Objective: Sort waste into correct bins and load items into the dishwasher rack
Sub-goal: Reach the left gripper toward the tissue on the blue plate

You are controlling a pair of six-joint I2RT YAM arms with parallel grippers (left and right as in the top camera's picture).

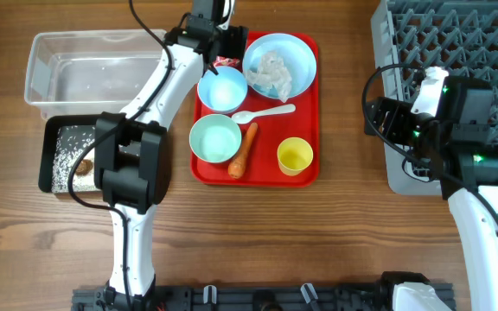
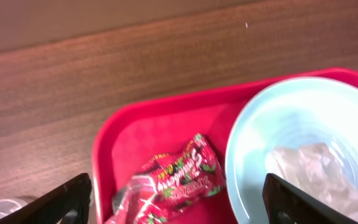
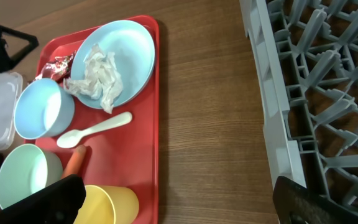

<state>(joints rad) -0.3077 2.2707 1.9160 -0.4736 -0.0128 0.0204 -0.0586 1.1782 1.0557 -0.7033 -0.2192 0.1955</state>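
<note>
We are logging the left hand (image 2: pixel 178 200) spread over the candy wrapper (image 2: pixel 169 180), the right hand (image 3: pixel 179 202) spread by the dishwasher rack (image 3: pixel 316 93).

glossy tray (image 1: pixel 264 168), perhaps foil wrapper (image 2: pixel 169 180), wood table (image 1: pixel 344 242)

Tray (image 1: pixel 316 130) central on the surface (image 1: pixel 344 242); far tub (image 1: pixel 85 65) and near tub (image 1: pixel 63 155) left of it, rack (image 1: pixel 456 34) right. On the tray: plate (image 1: pixel 299 52) bearing tissue (image 1: pixel 275 73) far right, wrapper (image 1: pixel 226 62) far left, far bowl (image 1: pixel 222 89) and near bowl (image 1: pixel 215 138) down the left side, spoon (image 1: pixel 264 112) centre, carrot (image 1: pixel 244 151) and cup (image 1: pixel 295 155) nearest.
</note>
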